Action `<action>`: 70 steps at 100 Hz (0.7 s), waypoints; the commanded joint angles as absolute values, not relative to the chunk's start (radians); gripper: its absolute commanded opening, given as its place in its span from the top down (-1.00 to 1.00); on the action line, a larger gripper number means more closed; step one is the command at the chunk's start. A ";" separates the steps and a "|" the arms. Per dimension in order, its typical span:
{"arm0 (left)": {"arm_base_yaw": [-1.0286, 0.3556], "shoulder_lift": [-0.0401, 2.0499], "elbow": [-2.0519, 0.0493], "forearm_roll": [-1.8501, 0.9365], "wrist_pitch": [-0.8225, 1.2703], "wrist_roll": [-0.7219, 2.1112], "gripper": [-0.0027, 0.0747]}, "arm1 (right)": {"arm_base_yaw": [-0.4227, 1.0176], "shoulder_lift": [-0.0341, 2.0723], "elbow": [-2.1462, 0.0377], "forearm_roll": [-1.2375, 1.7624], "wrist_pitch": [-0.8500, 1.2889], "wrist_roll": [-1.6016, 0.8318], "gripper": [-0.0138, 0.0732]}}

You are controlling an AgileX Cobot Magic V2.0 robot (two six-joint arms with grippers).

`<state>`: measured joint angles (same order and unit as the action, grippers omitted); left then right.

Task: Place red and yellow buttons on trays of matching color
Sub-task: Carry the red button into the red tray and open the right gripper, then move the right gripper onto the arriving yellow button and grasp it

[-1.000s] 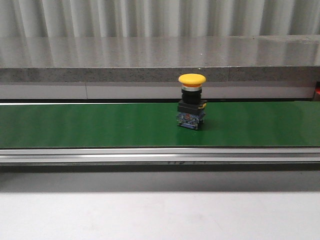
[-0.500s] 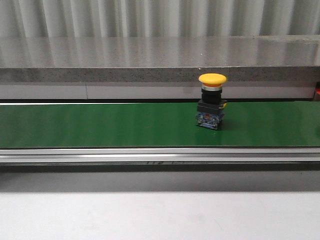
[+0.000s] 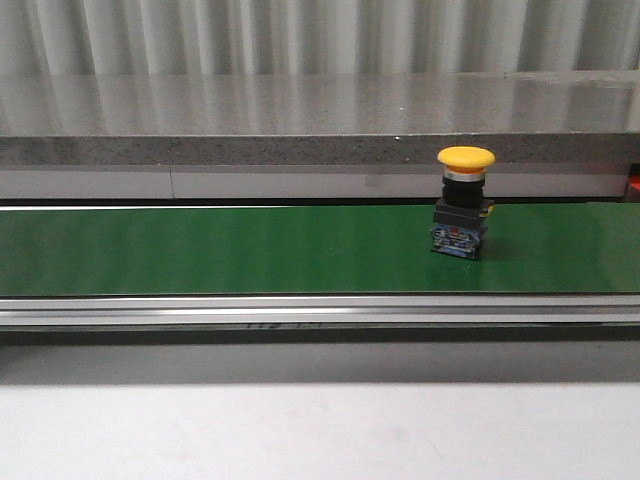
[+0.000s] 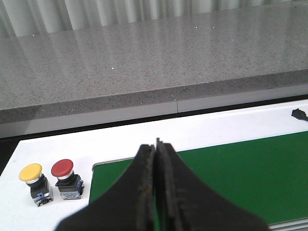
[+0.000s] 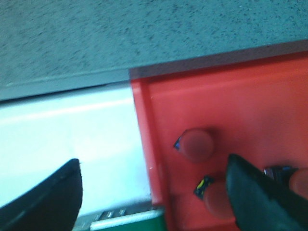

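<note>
- Left gripper: black fingers pressed together — nothing between them. It hangs over the near end of the green conveyor belt.
- Past its fingers in the left wrist view, two spare buttons stand upright side by side on the white table surface, just off the belt's end: a yellow mushroom-head push button on a black base and a red mushroom-head push button on a black base. Close to each other; contact cannot be confirmed.
- Behind them runs a grey speckled stone counter.
- Right gripper: black fingers spread wide apart, holding nothing. It hangs over the edge of the red plastic tray.
- Red tray already holds red mushroom-head buttons: one in the open, a second beside the right-hand finger, a third cut off at the frame edge. View is blurred — fine detail unreadable.
- White table shows next to the tray wall, with a strip of green belt at its corner.
- Front view: a yellow mushroom-head push button with black-and-blue contact block stands upright on the green belt, right of centre. Neither gripper shows in that view.
- Aluminium rail runs along the belt's near side.
</note>
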<state>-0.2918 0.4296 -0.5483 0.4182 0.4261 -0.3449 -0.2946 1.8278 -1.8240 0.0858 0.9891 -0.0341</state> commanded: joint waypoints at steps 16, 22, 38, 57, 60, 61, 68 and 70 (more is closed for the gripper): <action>-0.299 0.433 -0.576 0.430 0.353 -0.347 0.98 | -0.193 1.594 -1.651 0.092 0.998 -0.087 -0.71; -0.299 0.433 -0.576 0.430 0.353 -0.347 0.98 | -0.163 1.540 -1.570 0.092 0.998 -0.087 -0.71; -0.299 0.433 -0.576 0.430 0.353 -0.347 0.98 | -0.094 1.422 -1.367 0.092 1.011 -0.087 -0.71; -0.299 0.433 -0.576 0.430 0.353 -0.347 0.98 | -0.066 1.321 -1.195 0.092 1.041 -0.110 -0.71; -0.299 0.433 -0.576 0.430 0.353 -0.347 0.98 | -0.066 1.312 -1.180 0.092 1.045 -0.110 -0.71; -0.299 0.433 -0.576 0.430 0.353 -0.347 0.98 | -0.066 1.311 -1.177 0.092 1.047 -0.110 -0.71; -0.299 0.433 -0.576 0.430 0.353 -0.347 0.98 | -0.064 1.298 -1.154 0.094 1.049 -0.110 -0.71; -0.299 0.433 -0.576 0.430 0.353 -0.347 0.98 | -0.064 1.297 -1.149 0.095 1.049 -0.110 -0.71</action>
